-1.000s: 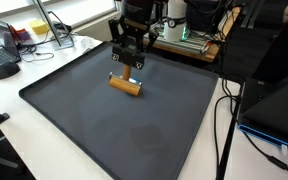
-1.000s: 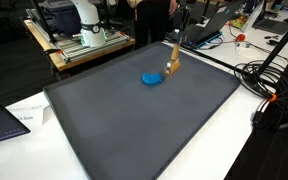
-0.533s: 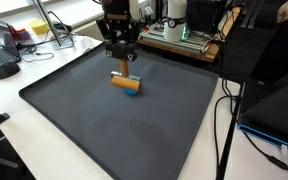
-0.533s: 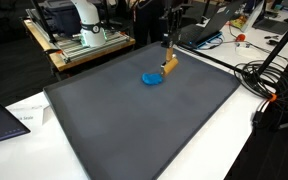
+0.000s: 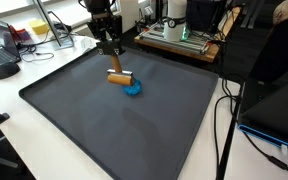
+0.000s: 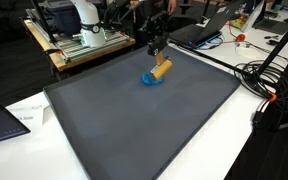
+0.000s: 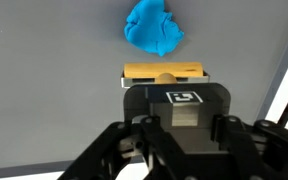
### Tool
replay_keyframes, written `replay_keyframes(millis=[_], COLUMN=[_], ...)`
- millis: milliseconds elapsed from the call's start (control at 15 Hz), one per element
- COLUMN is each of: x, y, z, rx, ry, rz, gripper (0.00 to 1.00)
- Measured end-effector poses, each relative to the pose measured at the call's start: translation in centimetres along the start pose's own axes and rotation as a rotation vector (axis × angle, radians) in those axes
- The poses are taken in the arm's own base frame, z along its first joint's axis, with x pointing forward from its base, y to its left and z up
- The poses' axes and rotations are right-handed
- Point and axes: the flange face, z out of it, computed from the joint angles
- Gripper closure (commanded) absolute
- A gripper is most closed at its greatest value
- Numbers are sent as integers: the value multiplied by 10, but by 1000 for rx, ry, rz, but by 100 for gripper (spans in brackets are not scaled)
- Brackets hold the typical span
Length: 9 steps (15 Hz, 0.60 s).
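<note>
Tool (image 5: 113,62) is pinched on the wooden roller (image 5: 119,77), up above the dark mat (image 5: 104,130), with the blue lump (image 5: 133,90) just at its 5 o'clock. It's a narrow grip, so a quick swing could twist the roller loose or smear it through the lump.

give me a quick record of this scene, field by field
gripper: gripper partly open, above the far part of the mat
held: wooden roller, tan, lying crosswise beyond the fingers
nearby: blue lump, crumpled, on the mat right beside the roller; contact unclear
surface: dark grey mat
roller tilt: one end lower than the other in an exterior view
</note>
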Motion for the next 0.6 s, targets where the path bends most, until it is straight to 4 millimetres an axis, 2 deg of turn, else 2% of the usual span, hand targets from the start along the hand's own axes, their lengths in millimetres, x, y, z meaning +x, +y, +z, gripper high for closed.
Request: replay_keyframes(millis=[333,600], x=[-14,-23], y=[45,69], z=[-2,-2], rx=[83,140], ry=[38,66], rz=[74,116], gripper=[78,78])
